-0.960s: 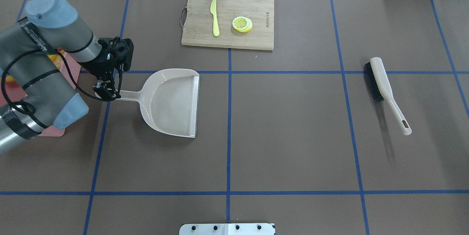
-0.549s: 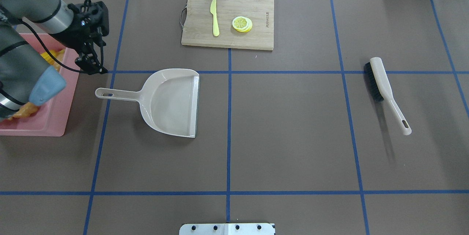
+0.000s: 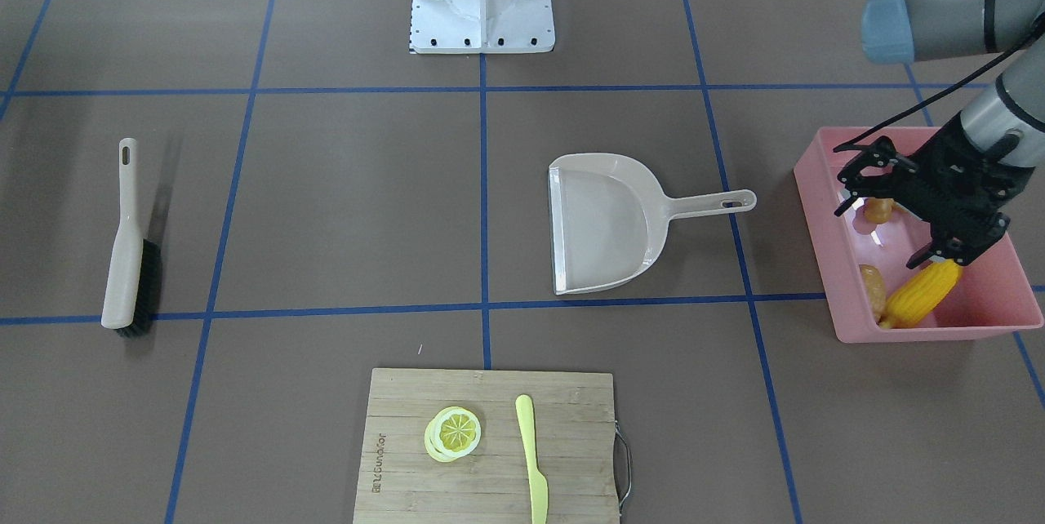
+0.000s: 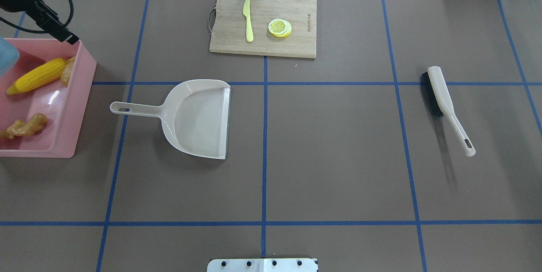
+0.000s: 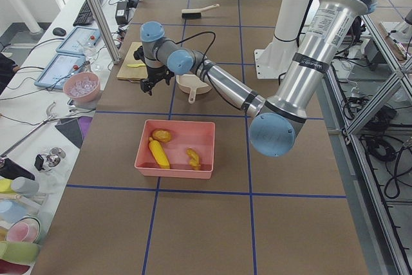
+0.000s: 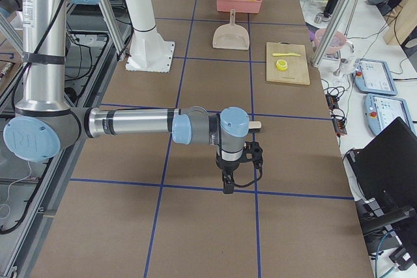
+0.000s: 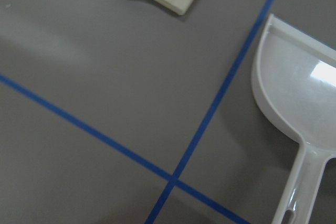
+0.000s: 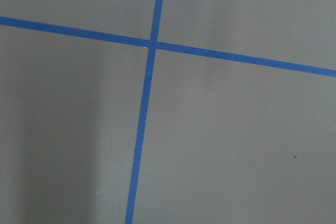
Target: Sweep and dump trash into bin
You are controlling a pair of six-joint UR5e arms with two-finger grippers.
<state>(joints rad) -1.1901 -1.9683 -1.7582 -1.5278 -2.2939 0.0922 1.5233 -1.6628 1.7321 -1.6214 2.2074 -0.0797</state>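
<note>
The corn cob [image 4: 38, 76], the potato [image 4: 67, 73] and the ginger root [image 4: 25, 127] all lie inside the pink bin [image 4: 82, 94]. The bin sits on the table [image 4: 338, 179] just past the handle end of the beige dustpan [image 4: 199, 117]. Corn and potato lie together at the bin's far end, the ginger apart at its near end.

The left hand [image 3: 886, 222] hangs in the air on the bin's side of the dustpan, clear of its handle. Its fingers look spread and grasp nothing.

Beyond the dustpan's far side is a wooden cutting board [image 4: 296, 18] with a yellow knife [image 4: 248, 20] and lemon slices [image 4: 280, 28]. A hand brush [image 4: 440, 94] lies well past the dustpan's mouth. The right hand [image 6: 225, 183] points down at the table; I cannot tell whether it is released or clenched.
</note>
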